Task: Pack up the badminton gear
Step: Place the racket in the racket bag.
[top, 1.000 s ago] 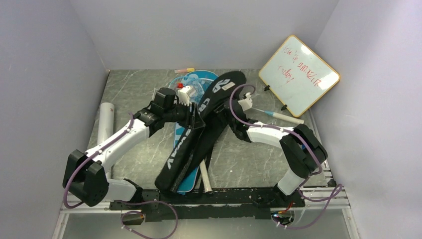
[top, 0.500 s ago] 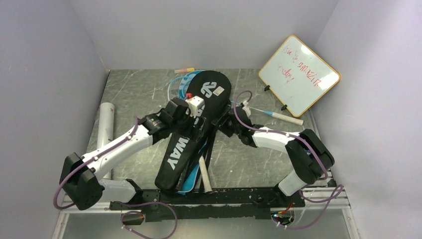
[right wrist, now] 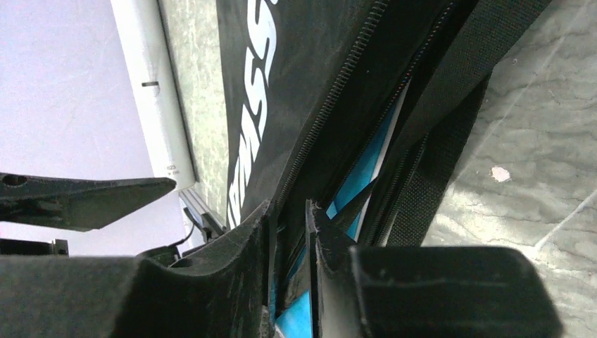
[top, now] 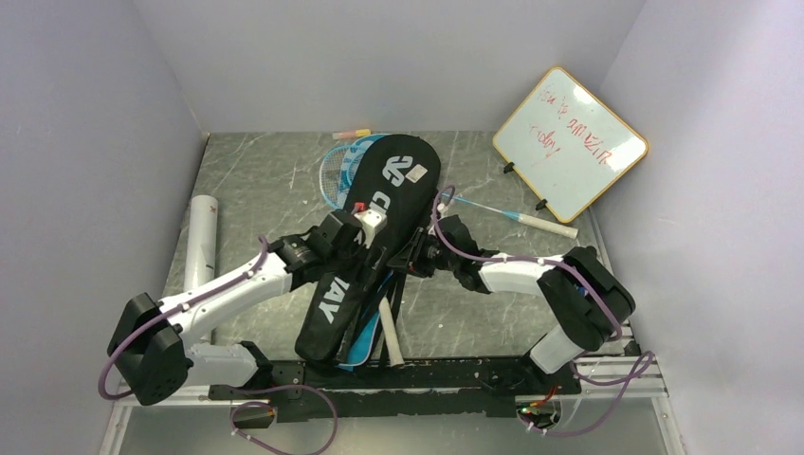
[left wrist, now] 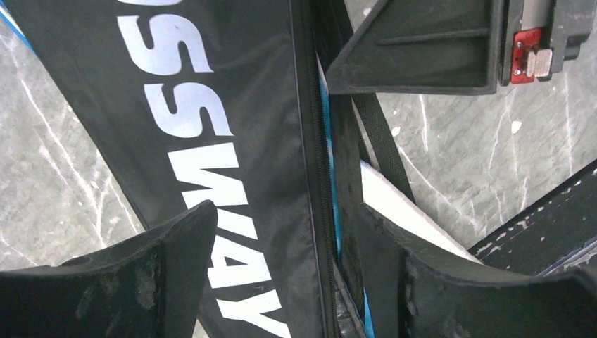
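The black bag (top: 393,175) with white letters lies flat along the table on top of the blue bag (top: 358,353), which peeks out at the near end. A light-blue racket head (top: 331,171) shows at its far left, and a white handle (top: 389,332) sticks out beside it. My left gripper (top: 365,248) (left wrist: 288,239) stands open, straddling the black bag's zipped edge (left wrist: 313,162). My right gripper (top: 417,258) (right wrist: 288,208) is nearly shut by the black bag's edge (right wrist: 310,70), with blue fabric (right wrist: 366,169) showing in the narrow gap. A second racket (top: 517,218) lies at the right.
A long white tube (top: 201,237) (right wrist: 151,91) lies along the left wall. The orange-rimmed whiteboard (top: 569,142) leans at the back right, and a marker (top: 351,134) lies by the back wall. A black strap (right wrist: 450,105) runs beside the bags.
The black bag, raised and folded a second ago, now lies flat over the blue one. Both grippers slid nearer along it. The left jaws opened; the right ones narrowed by the edge.
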Robot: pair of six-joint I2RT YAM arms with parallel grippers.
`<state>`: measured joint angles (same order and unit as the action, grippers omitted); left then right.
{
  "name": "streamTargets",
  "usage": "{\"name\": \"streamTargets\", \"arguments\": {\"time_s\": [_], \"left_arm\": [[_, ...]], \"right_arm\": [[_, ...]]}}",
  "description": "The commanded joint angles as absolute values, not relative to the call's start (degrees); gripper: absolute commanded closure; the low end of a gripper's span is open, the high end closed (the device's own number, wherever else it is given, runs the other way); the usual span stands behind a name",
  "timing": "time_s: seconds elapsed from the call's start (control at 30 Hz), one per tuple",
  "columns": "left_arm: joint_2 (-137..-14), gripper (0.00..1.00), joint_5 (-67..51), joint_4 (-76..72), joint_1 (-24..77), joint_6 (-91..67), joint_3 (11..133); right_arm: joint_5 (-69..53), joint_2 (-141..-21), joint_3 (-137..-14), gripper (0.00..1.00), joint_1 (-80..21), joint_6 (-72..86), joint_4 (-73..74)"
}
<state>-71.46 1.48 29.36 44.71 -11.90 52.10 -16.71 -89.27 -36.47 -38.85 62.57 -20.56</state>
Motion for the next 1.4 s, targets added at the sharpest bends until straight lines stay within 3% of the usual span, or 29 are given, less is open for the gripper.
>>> {"name": "streamTargets", "arguments": {"time_s": [0.0, 0.5, 0.77, 0.9, 1.37], "left_arm": [[-72.2, 0.26, 4.1, 27.9, 46.2, -13.3, 51.9], [-81.3, 0.34, 7.3, 25.8, 49.8, -15.3, 53.3], [-84.9, 0.68, 11.4, 27.3, 50.8, -16.7, 55.5], [-84.9, 0.94, 13.5, 28.9, 51.1, -16.8, 57.3], [-79.8, 0.95, 7.4, 31.3, 51.1, -19.5, 61.3]], "right_arm": [[-18.9, -91.1, -37.4, 0.76, -39.0, 61.3, -24.8], [-17.8, -91.0, -32.7, 0.78, -39.6, 64.2, -31.8], [-17.1, -90.1, -31.9, 0.80, -39.7, 62.8, -31.1], [-18.7, -90.1, -31.3, 0.80, -40.6, 62.9, -32.5], [-19.4, -93.2, -31.7, 0.73, -47.9, 65.7, -38.0]]}}
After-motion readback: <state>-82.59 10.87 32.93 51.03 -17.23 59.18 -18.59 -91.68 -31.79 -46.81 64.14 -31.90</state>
